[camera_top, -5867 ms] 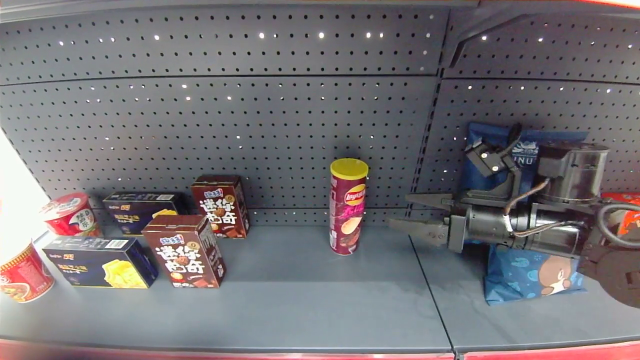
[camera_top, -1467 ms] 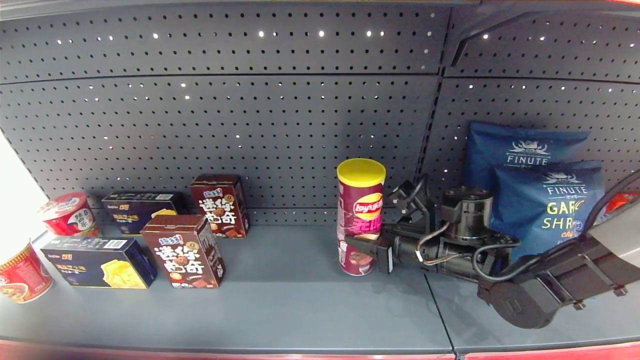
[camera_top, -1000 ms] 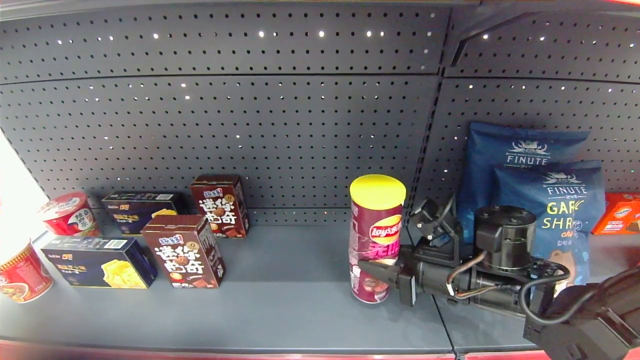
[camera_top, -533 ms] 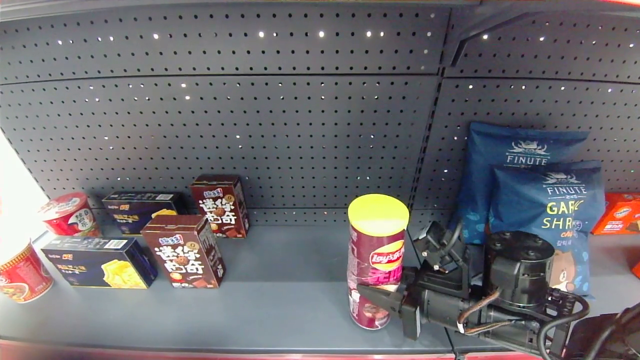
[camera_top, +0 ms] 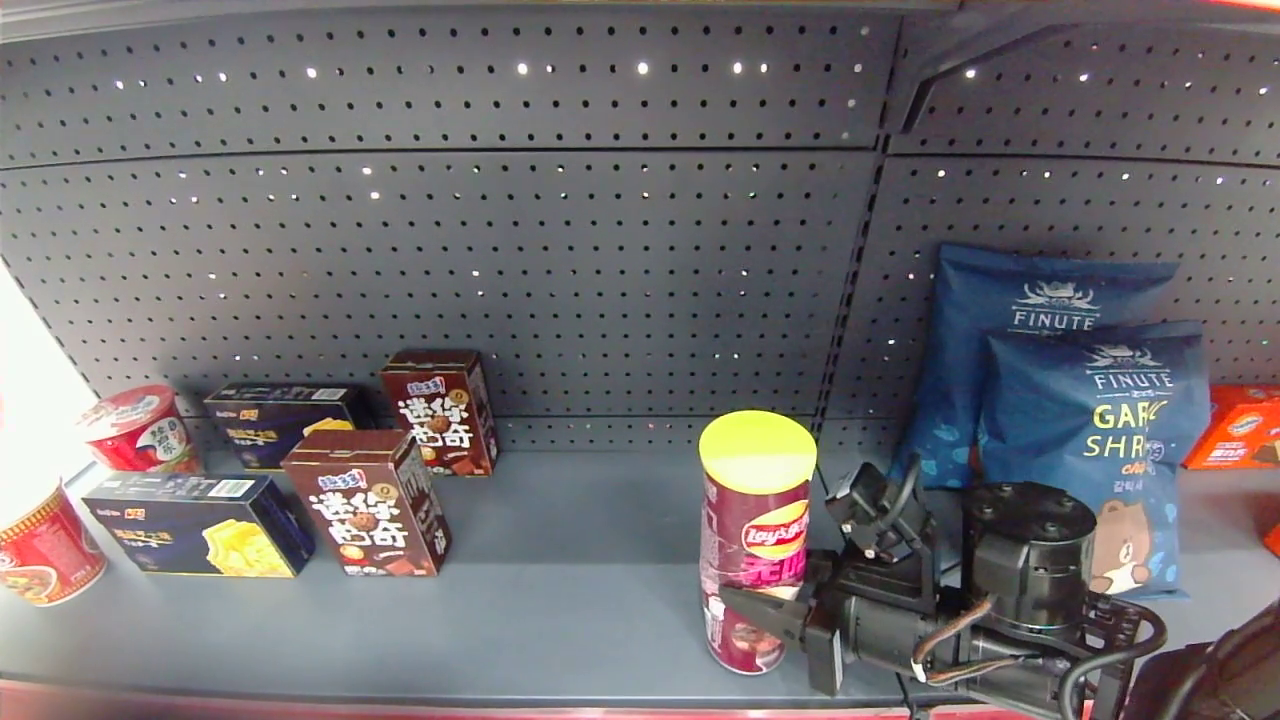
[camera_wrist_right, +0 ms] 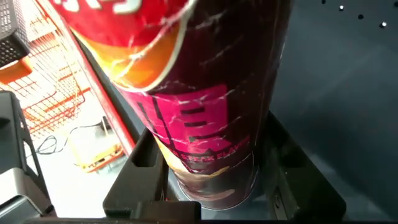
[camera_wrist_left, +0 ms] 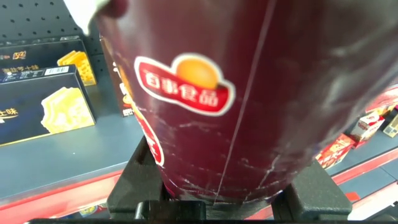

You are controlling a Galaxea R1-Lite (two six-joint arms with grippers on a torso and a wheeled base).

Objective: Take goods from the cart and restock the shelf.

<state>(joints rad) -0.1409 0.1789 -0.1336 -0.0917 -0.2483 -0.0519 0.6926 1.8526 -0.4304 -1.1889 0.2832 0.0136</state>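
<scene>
At the front edge of the shelf (camera_top: pixel 560 600), fingers of the right gripper (camera_top: pixel 750 606) clamp the lower body of an upright chips can (camera_top: pixel 757 500). Fingers of the left gripper (camera_wrist_left: pixel 224 190) clasp a second chips can (camera_wrist_left: pixel 236 93).

open shelf (camera_top: pixel 585 575) between brown boxes (camera_top: pixel 368 500), chip can (camera_top: pixel 755 545)

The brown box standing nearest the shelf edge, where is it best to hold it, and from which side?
I would grip the front brown box on its upper half, jaws across the front and back faces, coming from the right. It stands upright and is thin in depth; the shelf is bare on that side, while the dark blue box lies close on the left.
</scene>
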